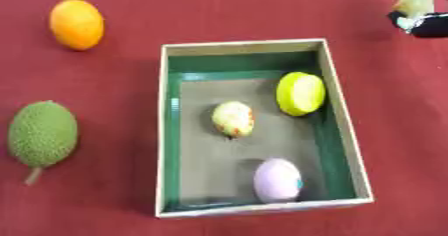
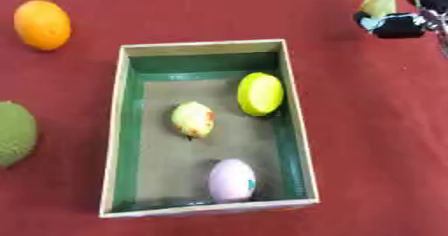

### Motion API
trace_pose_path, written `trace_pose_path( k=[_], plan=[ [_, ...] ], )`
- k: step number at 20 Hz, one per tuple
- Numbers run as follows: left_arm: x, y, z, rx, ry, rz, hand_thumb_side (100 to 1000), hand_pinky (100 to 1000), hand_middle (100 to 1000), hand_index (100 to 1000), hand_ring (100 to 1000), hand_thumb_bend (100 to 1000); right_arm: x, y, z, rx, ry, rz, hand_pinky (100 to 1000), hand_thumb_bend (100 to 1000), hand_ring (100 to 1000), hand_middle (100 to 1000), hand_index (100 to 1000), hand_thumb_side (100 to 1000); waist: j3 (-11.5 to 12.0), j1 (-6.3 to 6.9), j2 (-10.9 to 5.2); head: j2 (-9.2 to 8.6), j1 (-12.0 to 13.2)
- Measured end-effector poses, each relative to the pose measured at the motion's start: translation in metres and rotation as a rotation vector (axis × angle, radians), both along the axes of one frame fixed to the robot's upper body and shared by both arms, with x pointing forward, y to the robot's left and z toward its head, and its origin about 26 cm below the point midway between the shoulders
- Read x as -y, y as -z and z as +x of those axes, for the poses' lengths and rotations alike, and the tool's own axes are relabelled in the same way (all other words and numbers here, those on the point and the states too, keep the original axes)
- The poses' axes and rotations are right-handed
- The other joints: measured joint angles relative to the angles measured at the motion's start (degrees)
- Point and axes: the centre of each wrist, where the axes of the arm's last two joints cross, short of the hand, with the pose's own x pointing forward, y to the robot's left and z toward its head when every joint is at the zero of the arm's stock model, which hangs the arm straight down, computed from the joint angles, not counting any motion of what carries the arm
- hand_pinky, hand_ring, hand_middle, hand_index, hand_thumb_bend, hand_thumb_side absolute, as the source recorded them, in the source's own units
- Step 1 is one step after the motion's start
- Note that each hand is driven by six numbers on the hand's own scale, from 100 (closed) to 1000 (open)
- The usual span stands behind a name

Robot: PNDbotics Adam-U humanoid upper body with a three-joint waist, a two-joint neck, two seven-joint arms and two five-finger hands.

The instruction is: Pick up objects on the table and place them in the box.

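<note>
A wooden box point(image 1: 164, 130) with green inner walls stands in the middle of the red table. Inside it lie a yellow-green round fruit point(image 1: 300, 93), a speckled yellow fruit point(image 1: 233, 118) and a pale purple egg-shaped thing point(image 1: 277, 180). Outside, an orange point(image 1: 76, 24) lies at the far left and a bumpy green fruit point(image 1: 42, 134) with a stem lies at the left edge. My right hand point(image 2: 401, 24), black, is at the top right corner beyond the box, curled round a pale green fruit point(image 2: 379, 1). My left hand does not show.
Red tablecloth point(image 1: 402, 130) surrounds the box on all sides, with bare cloth to the right of the box and in front of it.
</note>
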Motion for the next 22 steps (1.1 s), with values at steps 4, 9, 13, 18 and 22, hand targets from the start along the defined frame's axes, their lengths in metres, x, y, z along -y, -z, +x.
trace_pose_path(
  k=[4, 9, 13, 18, 22],
  plan=[
    [0.0, 0.0, 0.0, 0.0, 0.002, 0.0, 557, 754, 583, 805, 606, 100, 0.002, 0.004, 0.001, 0.031, -0.023, -0.019, 638, 454, 685, 659, 557, 693, -0.04, -0.01, 0.0, 0.0, -0.07],
    [0.0, 0.0, 0.0, -0.001, 0.002, 0.001, 556, 754, 584, 805, 607, 100, -0.002, 0.005, 0.001, 0.045, -0.062, -0.038, 644, 434, 689, 662, 592, 666, -0.16, -0.04, -0.01, 0.0, -0.07],
    [0.0, 0.0, 0.0, -0.001, 0.003, 0.001, 555, 754, 584, 805, 608, 100, -0.01, 0.001, -0.003, 0.038, -0.107, -0.044, 632, 358, 676, 665, 628, 649, -0.33, -0.15, -0.35, 0.01, -0.07],
    [0.0, 0.0, 0.0, -0.001, 0.003, 0.001, 556, 754, 584, 804, 609, 100, -0.025, -0.008, -0.011, 0.04, -0.175, -0.004, 619, 100, 648, 561, 619, 415, -0.38, -0.53, -1.13, 0.02, -0.07],
    [0.0, 0.0, 0.0, -0.001, 0.003, 0.001, 556, 754, 585, 804, 610, 100, -0.042, -0.016, -0.023, 0.054, -0.259, 0.073, 612, 100, 631, 496, 572, 315, -0.41, -0.97, -1.92, 0.05, -0.06]
  ],
)
